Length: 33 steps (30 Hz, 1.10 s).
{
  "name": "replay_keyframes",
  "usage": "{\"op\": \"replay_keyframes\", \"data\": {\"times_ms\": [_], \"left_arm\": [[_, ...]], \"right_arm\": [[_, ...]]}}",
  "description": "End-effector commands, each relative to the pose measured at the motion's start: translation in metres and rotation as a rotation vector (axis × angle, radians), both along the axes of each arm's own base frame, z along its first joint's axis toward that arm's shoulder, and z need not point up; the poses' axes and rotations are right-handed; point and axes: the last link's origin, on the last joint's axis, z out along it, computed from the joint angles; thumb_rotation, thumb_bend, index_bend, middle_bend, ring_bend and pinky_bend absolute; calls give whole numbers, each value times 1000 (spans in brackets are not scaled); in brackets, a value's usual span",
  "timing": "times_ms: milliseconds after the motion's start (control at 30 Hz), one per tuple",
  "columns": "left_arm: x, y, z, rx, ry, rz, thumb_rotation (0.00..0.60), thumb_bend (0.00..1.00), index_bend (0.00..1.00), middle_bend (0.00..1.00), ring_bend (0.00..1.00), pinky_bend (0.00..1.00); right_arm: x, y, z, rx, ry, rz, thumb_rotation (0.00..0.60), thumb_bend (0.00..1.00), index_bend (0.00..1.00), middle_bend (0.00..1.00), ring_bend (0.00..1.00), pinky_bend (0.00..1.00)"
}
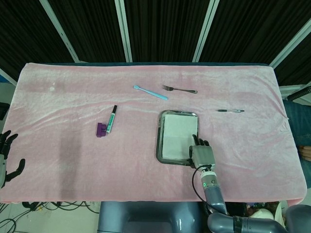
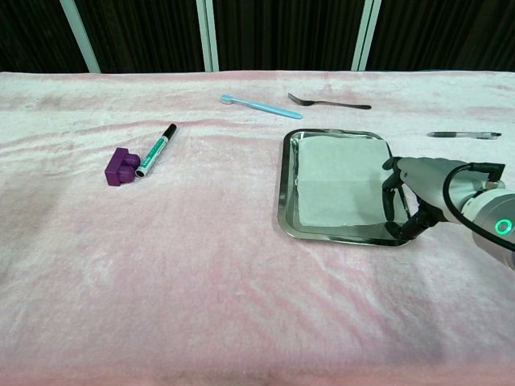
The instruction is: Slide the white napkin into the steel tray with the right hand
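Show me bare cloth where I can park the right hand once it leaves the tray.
Bare pink cloth lies right of the steel tray, below the black pen, and along the whole near edge. It is crowded behind the tray, where the blue toothbrush and metal fork lie. The right hand sits at the tray's near right corner.

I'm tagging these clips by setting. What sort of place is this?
Probably a robot test bench, not a home: a table under a pink cloth, dark panels behind, cables below its front edge, and unrelated props laid out, such as a toothbrush and a marker.
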Motion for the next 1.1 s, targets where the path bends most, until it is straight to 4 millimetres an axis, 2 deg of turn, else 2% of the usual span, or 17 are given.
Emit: {"op": "replay_keyframes", "data": {"times_ms": [33,1100], "left_arm": [[0,0,0,-2,1,0,600,395,119,37,0,0],[0,1,0,2,-4,3,600,396,119,36,0,0]], "right_arm": [[1,0,0,-2,-1,1,600,396,747,62,148,168],[5,0,-7,34,14,-16,600,396,746,61,148,168]]}}
